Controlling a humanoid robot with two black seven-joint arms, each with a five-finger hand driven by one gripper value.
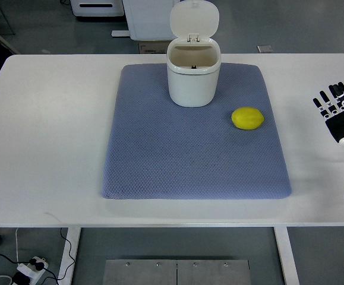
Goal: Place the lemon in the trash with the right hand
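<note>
While the right hand (pixel 338 110) hovers spread at the table edge, the lemon (pixel 247 118) lies apart

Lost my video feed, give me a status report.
Right robot hand open, off the mat. Lemon on mat, right of trash bin, lid up. Path clear.

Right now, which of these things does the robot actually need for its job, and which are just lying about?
Needed:
lemon
trash bin, lid open
right robot hand, open, at the table's right edge

Just there:
blue mat
white table
power strip on the floor
</note>
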